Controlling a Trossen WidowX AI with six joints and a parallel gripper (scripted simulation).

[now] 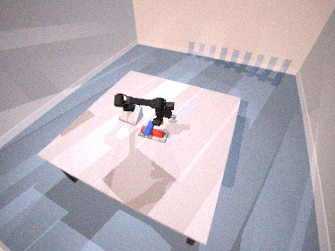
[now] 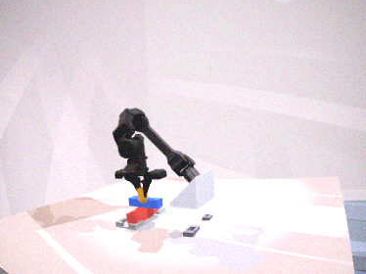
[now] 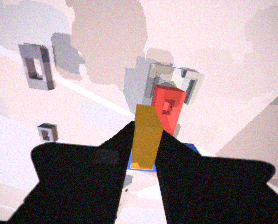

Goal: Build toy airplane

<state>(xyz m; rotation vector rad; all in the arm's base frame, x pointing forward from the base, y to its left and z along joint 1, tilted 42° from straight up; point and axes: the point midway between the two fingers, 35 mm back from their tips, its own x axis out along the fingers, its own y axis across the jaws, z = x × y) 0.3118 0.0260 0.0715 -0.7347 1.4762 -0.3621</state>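
The red fuselage (image 1: 158,134) (image 2: 138,215) (image 3: 161,103) lies in the pale grey jig (image 2: 120,223) (image 3: 193,79). An open socket shows in its top in the wrist view. The blue wing (image 1: 147,129) (image 2: 147,203) (image 3: 190,147) lies crosswise on top of the fuselage; whether its tab is fully down cannot be told. My gripper (image 1: 160,123) (image 2: 142,191) (image 3: 142,125) is shut on the orange tail fin (image 2: 141,196) (image 3: 146,142), pointing down. The fin is held above the fuselage and close to the wing, which the fingers partly hide in the wrist view.
Two small grey holders with openings, one larger (image 2: 191,231) (image 3: 44,67) and one smaller (image 2: 207,216) (image 3: 48,132), stand on the table to one side of the jig. A pale wedge-shaped block (image 1: 130,116) (image 2: 200,192) stands by the arm's base.
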